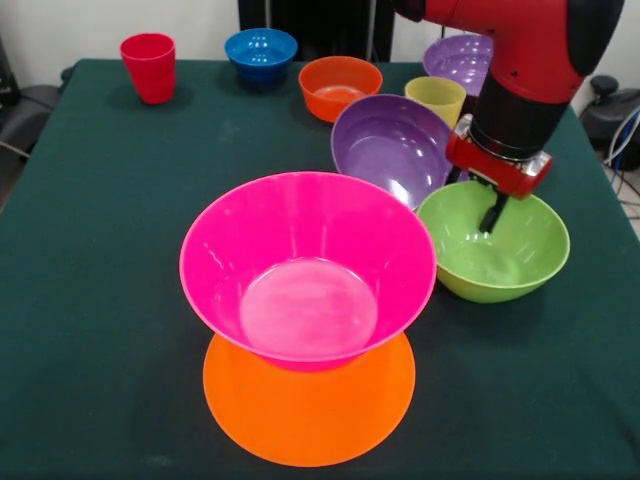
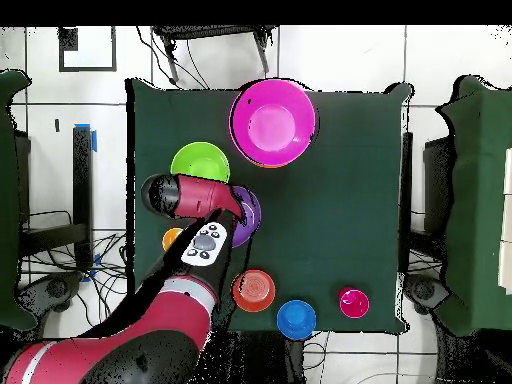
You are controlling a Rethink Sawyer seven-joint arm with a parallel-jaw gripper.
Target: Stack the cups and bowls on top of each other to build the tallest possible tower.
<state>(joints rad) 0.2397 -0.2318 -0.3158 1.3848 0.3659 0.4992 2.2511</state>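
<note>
The tower is a large hot pink bowl (image 1: 310,260) standing upright on an upturned large orange bowl (image 1: 310,415) at the table's front middle; it also shows in the overhead view (image 2: 273,120). My gripper (image 1: 491,212) reaches down into the lime green bowl (image 1: 505,262) by its far rim. A purple bowl (image 1: 388,145) leans tilted just left of the green one. The second purple bowl (image 1: 455,58) and the pale yellow cup (image 1: 435,98) stand behind. An orange cup (image 2: 172,238) shows only in the overhead view, beside the arm.
A small red-orange bowl (image 1: 340,85), a small blue bowl (image 1: 261,50) and a red cup (image 1: 149,65) stand along the far edge of the green table (image 1: 90,300). The red arm (image 1: 530,60) covers the back right corner.
</note>
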